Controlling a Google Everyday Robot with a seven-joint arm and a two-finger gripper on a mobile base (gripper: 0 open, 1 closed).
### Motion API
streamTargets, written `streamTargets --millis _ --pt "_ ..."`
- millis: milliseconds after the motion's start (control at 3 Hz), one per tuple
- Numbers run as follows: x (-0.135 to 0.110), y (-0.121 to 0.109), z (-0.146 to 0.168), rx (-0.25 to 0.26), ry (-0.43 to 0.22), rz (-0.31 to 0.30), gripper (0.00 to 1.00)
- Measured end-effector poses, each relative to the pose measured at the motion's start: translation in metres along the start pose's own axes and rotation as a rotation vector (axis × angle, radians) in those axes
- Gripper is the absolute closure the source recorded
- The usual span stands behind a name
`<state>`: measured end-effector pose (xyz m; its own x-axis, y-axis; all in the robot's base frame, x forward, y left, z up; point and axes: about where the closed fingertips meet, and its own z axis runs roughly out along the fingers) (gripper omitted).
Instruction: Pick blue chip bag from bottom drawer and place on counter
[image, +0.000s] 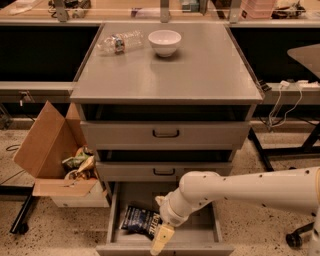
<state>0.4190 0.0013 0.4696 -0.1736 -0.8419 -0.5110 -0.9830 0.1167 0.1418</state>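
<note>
The blue chip bag (141, 220), dark navy with white lettering, lies on the floor of the open bottom drawer (200, 235), toward its left side. My gripper (159, 238) reaches down from the white arm at the right and hangs over the drawer's front, just right of the bag and close to its right edge. Two pale fingers show, pointing down and left. The counter (200, 70) is the grey cabinet top above.
A white bowl (164, 42) and a lying clear plastic bottle (119, 42) sit at the counter's back. Two shut drawer fronts with black handles (165, 133) are above the open drawer. A cardboard box (55, 165) with crumpled wrappers stands on the floor at left.
</note>
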Motion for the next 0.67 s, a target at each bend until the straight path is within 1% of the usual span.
streamTargets --millis 333,667 --pt "0.022 -0.043 0.065 0.019 -0.013 0.024 0.0" --pt "0.041 -0.064 0.117 0.013 -0.041 0.051 0.0"
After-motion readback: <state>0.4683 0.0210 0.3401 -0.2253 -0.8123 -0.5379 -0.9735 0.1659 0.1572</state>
